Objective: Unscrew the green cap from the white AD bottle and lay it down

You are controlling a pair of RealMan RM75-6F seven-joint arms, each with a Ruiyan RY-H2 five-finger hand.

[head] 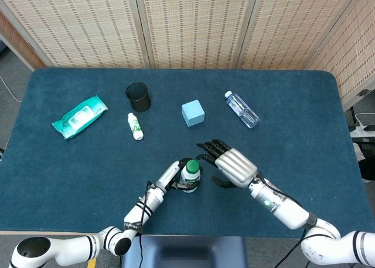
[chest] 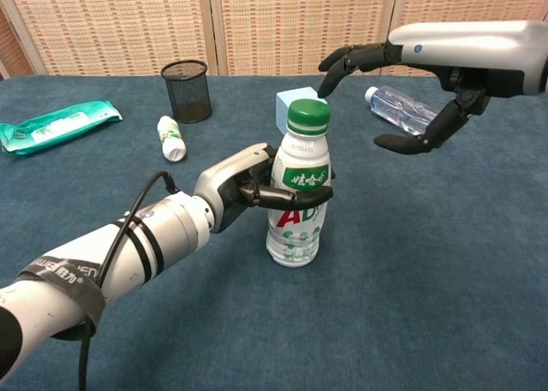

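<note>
The white AD bottle (chest: 299, 194) stands upright on the table near the front edge, its green cap (chest: 307, 116) screwed on top; in the head view the cap (head: 192, 166) shows from above. My left hand (chest: 244, 186) grips the bottle's middle from the left, fingers wrapped across the label; in the head view this left hand (head: 171, 177) lies just left of the bottle. My right hand (chest: 402, 83) hovers open above and to the right of the cap, fingers and thumb spread, touching nothing. From above the right hand (head: 229, 167) sits right of the bottle.
A black mesh cup (head: 138, 96), a small white bottle lying flat (head: 135, 126), a green wipes pack (head: 79, 116), a light blue cube (head: 193, 112) and a clear water bottle on its side (head: 241, 109) lie across the far half of the blue table (head: 70, 162).
</note>
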